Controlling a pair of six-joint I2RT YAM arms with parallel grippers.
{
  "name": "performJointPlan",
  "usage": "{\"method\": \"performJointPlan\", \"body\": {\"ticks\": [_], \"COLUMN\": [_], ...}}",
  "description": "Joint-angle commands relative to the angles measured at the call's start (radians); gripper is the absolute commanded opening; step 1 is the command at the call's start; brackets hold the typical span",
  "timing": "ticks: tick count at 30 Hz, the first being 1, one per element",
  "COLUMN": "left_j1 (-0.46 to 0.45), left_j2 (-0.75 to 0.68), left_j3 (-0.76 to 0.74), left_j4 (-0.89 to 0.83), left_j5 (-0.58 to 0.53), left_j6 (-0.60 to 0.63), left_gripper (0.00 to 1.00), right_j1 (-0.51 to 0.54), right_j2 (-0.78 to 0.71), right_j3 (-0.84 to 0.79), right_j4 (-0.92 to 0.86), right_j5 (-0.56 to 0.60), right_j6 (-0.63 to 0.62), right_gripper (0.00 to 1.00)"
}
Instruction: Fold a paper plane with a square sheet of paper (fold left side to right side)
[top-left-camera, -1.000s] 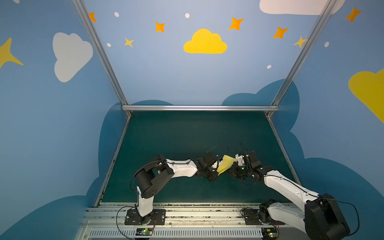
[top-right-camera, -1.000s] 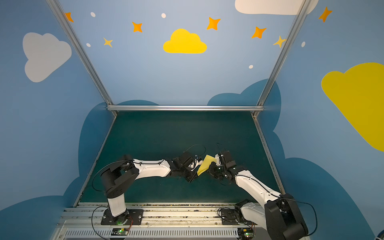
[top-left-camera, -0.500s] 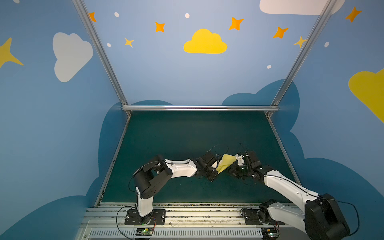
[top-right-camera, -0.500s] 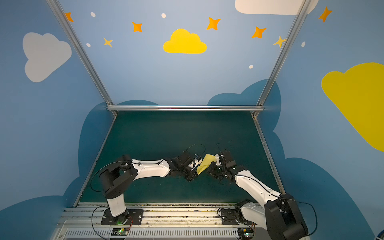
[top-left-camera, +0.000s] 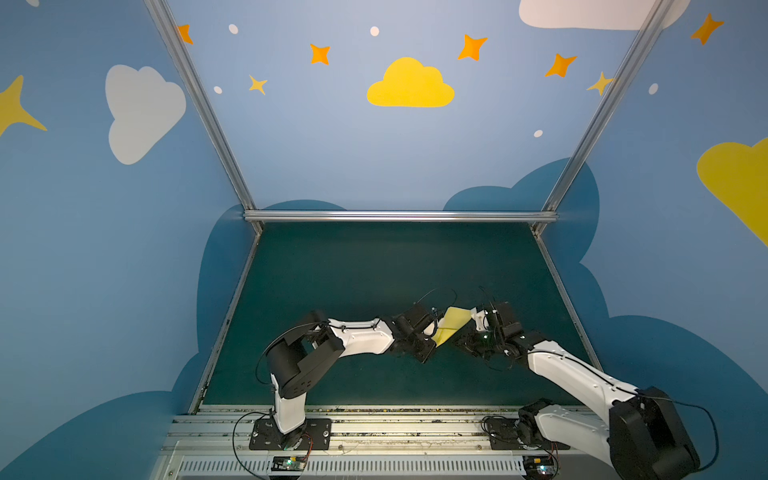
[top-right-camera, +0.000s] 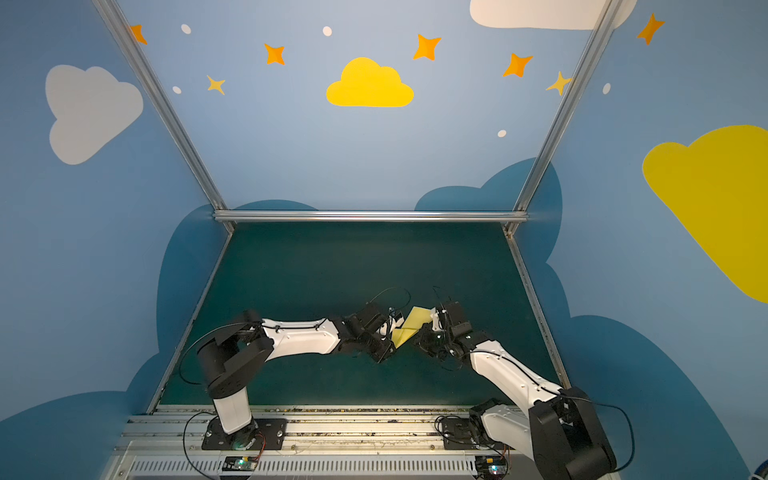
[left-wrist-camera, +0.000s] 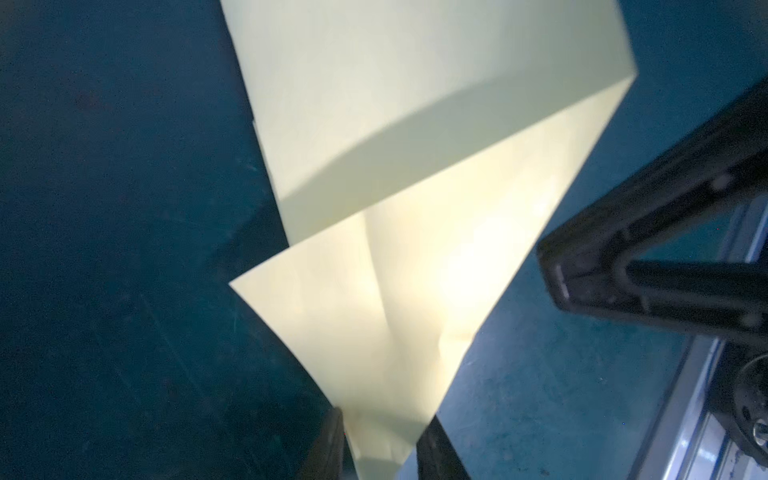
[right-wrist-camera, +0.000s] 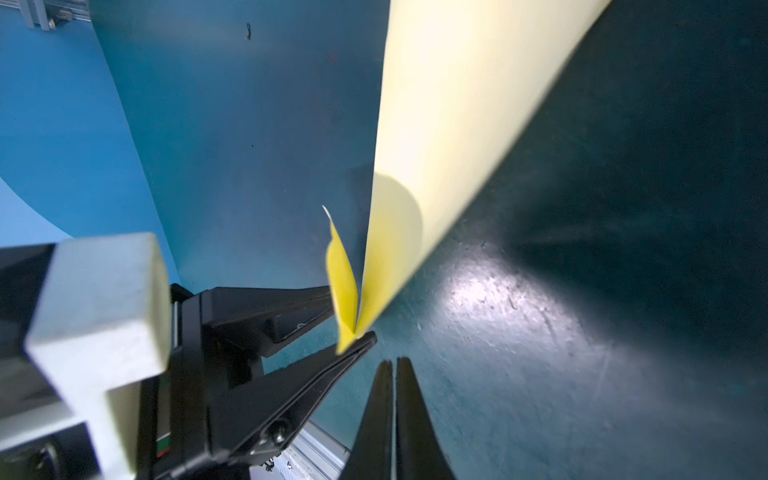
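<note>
The pale yellow square sheet of paper (top-left-camera: 453, 324) (top-right-camera: 413, 326) is doubled over itself and held off the green mat between the two arms. A paper plane is not in view. My left gripper (top-left-camera: 433, 336) (top-right-camera: 393, 332) (left-wrist-camera: 382, 415) has the sheet's (left-wrist-camera: 415, 249) folded corner between its jaws, which stand apart around it. In the right wrist view the left gripper (right-wrist-camera: 353, 320) shows a clear gap, with the paper's (right-wrist-camera: 457, 124) tip resting on one finger. My right gripper (top-left-camera: 461, 340) (top-right-camera: 418, 338) (right-wrist-camera: 392, 360) is shut on nothing, its tips just beside that corner.
The green mat (top-left-camera: 374, 270) is walled in by blue painted panels and aluminium posts (top-left-camera: 582, 124). A metal rail (top-left-camera: 374, 428) with both arm bases runs along the front edge. The right gripper's black body (left-wrist-camera: 648, 249) is close beside the paper in the left wrist view.
The left gripper's jaws have parted a little around the paper corner. Both arms and the sheet stay almost where they were.
</note>
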Motion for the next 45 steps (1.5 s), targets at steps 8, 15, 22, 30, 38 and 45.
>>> {"method": "performJointPlan", "body": {"ticks": [8,15,22,30,38,45], "left_j1": [-0.007,-0.011,-0.011,-0.015,-0.028,-0.027], "left_j2": [-0.050,-0.050,-0.119,-0.201,-0.076,0.027], "left_j3": [-0.008,-0.010,-0.056,-0.085,0.025,0.096], "left_j4": [-0.005,0.001,0.031,0.094,0.086,0.070], "left_j5": [-0.077,-0.082,-0.170,0.032,0.175,0.186], "left_j6": [-0.011,-0.010,-0.039,-0.091,-0.070,-0.046], "left_gripper": [0.35,0.30,0.32,0.21,0.13,0.13], "right_j1": [-0.003,-0.003,-0.006,-0.039,-0.074,-0.110], "right_j2": [0.000,0.001,-0.026,-0.126,-0.069,-0.037], "right_j3": [-0.015,-0.016,-0.025,-0.094,-0.126,-0.152], "right_j4": [0.009,0.011,-0.035,-0.088,-0.008,0.084], "right_j5": [-0.011,-0.013,0.024,0.099,0.044,0.019], "right_j6": [0.001,0.000,0.005,0.050,0.051,0.070], "right_gripper": [0.05,0.06,0.37,0.49,0.55,0.55]}}
